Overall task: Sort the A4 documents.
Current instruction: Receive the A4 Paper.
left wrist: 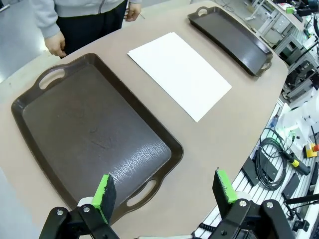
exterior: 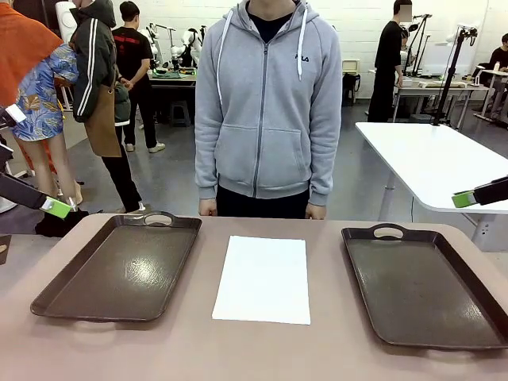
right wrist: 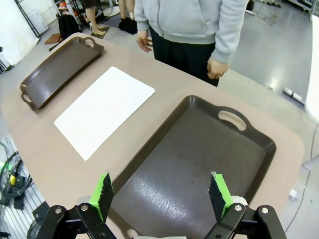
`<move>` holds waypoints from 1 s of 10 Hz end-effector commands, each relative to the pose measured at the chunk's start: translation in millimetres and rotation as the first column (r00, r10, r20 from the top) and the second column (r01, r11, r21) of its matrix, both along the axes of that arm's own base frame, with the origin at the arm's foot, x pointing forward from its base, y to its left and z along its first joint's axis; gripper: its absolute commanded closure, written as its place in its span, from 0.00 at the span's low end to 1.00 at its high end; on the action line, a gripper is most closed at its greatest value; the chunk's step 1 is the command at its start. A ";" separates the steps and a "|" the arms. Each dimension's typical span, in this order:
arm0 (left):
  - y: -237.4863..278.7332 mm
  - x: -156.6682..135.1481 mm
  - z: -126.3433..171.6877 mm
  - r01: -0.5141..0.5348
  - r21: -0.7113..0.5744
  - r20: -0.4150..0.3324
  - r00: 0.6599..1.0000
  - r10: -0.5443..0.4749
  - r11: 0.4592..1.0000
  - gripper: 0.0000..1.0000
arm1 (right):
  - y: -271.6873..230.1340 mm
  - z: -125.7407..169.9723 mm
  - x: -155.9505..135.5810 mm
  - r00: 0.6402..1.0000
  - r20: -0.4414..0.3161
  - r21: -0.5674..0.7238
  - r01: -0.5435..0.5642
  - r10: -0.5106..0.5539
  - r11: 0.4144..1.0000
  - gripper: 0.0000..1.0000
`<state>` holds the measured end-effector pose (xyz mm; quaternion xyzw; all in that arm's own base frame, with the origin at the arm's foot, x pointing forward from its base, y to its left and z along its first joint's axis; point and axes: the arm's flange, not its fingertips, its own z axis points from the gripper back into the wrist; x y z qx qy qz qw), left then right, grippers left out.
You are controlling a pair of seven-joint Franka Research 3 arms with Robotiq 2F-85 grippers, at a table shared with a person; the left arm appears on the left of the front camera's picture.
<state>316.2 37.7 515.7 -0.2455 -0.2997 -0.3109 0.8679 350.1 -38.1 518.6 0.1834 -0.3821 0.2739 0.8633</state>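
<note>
The A4 documents (exterior: 263, 278) lie as a flat white sheet or stack in the middle of the table, between two dark brown trays; they appear again in the left wrist view (left wrist: 179, 72) and the right wrist view (right wrist: 103, 110). My left gripper (left wrist: 166, 190) hovers open above the near end of the left tray (left wrist: 89, 134), nothing between its green pads; its fingertip shows at the front view's left edge (exterior: 55, 208). My right gripper (right wrist: 162, 195) hangs open and empty above the right tray (right wrist: 199, 159), its tip at the front view's right edge (exterior: 464, 198).
A person in a grey hoodie (exterior: 266, 111) stands at the far side, hands (right wrist: 217, 67) resting at the table edge. Left tray (exterior: 119, 270) and right tray (exterior: 425, 286) hold nothing. Cables and equipment (left wrist: 279, 164) lie beyond the table's near edge. A white table (exterior: 436, 159) stands behind right.
</note>
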 end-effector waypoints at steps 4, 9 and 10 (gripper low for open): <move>-11.8 -16.8 -33.4 0.019 0.000 -0.012 1.000 -0.019 1.000 0.00 | 10.1 -35.5 -25.8 1.000 0.001 0.009 0.010 -0.010 1.000 0.00; -4.0 4.4 -8.3 0.008 0.013 -0.028 1.000 -0.008 1.000 0.00 | -0.3 -3.1 1.8 1.000 -0.008 -0.005 0.005 -0.005 1.000 0.00; -4.0 4.4 -8.3 0.008 0.013 -0.028 1.000 -0.008 1.000 0.00 | -0.3 -3.1 1.8 1.000 -0.008 -0.005 0.005 -0.005 1.000 0.00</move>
